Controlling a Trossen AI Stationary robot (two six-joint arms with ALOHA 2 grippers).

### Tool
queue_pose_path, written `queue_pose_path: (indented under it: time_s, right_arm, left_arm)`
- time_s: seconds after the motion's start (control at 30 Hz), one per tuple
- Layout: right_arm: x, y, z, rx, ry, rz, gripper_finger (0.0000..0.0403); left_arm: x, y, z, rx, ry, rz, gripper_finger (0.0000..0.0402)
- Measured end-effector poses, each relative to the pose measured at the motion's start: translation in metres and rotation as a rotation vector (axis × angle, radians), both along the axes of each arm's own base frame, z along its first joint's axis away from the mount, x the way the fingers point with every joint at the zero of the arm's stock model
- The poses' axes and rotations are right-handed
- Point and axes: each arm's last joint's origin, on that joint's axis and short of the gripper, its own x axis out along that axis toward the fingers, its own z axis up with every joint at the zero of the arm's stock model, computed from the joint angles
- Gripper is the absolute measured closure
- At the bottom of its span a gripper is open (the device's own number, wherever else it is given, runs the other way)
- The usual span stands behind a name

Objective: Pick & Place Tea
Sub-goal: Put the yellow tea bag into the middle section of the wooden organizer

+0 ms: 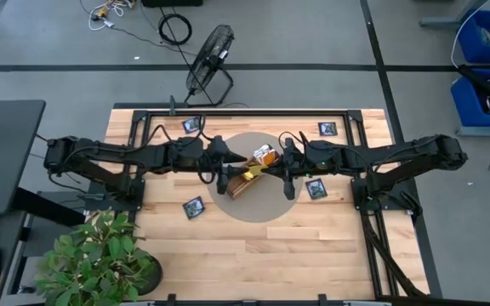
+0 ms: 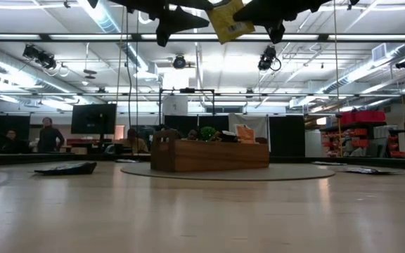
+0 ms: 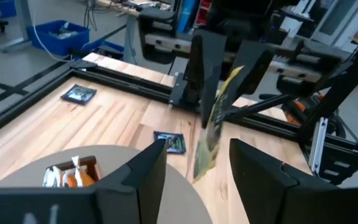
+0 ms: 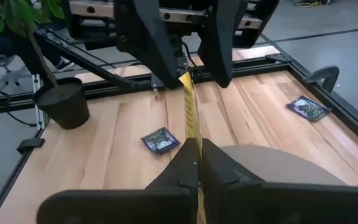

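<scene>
Right gripper (image 4: 194,163) is pinching the yellow tea packet (image 4: 190,112) edge-on above the wooden tray (image 2: 209,154), long axis hanging toward it, while the left gripper (image 3: 194,163) is standing spread just beside, gripping nothing.

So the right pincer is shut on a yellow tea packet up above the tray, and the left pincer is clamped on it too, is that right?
Not quite. The right pincer is shut on the yellow tea packet above the tray, but the left pincer is not clamped on it: the left wrist view shows its fingers spread open, with the packet hanging beyond them.
</scene>
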Motion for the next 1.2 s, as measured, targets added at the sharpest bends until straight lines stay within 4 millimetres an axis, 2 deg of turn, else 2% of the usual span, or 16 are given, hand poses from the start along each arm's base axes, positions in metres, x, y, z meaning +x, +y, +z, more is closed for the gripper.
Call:
queue_pose_path:
  time_s: [0.13,0.4,0.63,0.77,1.03,1.2]
  right_arm:
    - [0.0,0.0,0.0,-0.004,-0.002,0.002,0.0403]
    - [0.0,-0.005,0.0,0.003,-0.002,-0.02,0.0403]
    - [0.0,-0.009,-0.001,0.018,0.007,-0.057,0.0391]
    - [-0.004,-0.01,-0.008,0.04,0.086,-0.112,0.0344]
    - [-0.02,-0.011,-0.01,0.06,0.198,-0.156,0.0215]
    - [-0.034,-0.013,-0.011,0.047,0.268,-0.231,0.0166]
  left_arm:
    - [0.001,0.003,0.003,-0.008,-0.029,-0.017,0.0262]
    - [0.007,0.01,-0.001,-0.055,-0.046,-0.069,0.0389]
    - [0.006,0.018,-0.002,-0.114,-0.043,-0.033,0.0398]
    - [0.004,0.021,-0.007,-0.133,0.008,-0.006,0.0399]
    - [-0.001,0.024,-0.015,-0.127,0.109,0.133,0.04]
    - [-0.003,0.027,-0.023,-0.117,0.171,0.25,0.04]
